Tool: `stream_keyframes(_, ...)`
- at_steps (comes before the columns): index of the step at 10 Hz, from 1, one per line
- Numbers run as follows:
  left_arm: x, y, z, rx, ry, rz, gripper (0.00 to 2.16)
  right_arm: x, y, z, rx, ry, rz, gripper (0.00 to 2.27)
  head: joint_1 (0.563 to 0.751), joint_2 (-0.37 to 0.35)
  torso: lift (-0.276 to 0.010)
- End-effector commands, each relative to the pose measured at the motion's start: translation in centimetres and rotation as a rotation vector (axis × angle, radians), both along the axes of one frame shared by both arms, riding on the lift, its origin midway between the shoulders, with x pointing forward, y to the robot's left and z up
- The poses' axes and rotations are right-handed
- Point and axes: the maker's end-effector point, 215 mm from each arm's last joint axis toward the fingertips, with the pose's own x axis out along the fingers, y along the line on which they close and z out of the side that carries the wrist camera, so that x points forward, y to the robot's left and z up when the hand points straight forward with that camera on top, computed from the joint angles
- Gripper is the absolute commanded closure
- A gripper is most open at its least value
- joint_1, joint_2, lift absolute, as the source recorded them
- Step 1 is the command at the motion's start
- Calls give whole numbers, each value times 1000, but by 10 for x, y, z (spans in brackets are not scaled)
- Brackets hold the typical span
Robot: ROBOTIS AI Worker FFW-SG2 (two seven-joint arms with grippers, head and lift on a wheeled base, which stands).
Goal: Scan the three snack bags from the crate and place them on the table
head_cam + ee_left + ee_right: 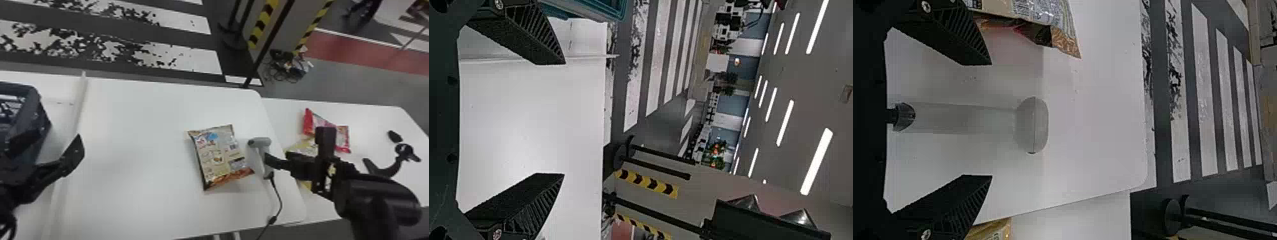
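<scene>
- Your right gripper point(296, 144) is holding its 2 fingers apart around the gray scanner point(260, 143), which is lying on the white table point(137, 153).
- 1 beige snack bag point(220, 156) is lying just left of it.
- Your left gripper point(60, 134) is hanging open near the dark crate point(27, 123).
- Red point(343, 140) and yellow point(301, 146) snack bags are resting on the right-hand table point(376, 121).

Black arm point(380, 194), ribbed jaws, silvery screws point(926, 6), seemingly yellowish marks point(332, 169)
</scene>
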Motion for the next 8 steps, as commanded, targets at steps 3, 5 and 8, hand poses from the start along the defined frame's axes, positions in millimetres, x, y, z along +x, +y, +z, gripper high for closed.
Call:
stream_keyframes(3,-3,0,-11,2,20,-2,73,5,6,-22,-2,46,24,76,695,-340,-62)
stream_keyframes(5,-1,1,-13,4,22,-1,73,12,14,-31,-4,61,39,93,695,-331,-62)
stream_keyframes(8,-2,1,-15,3,25,-1,73,21,9,-45,-50,95,48,1501,695,-318,-62)
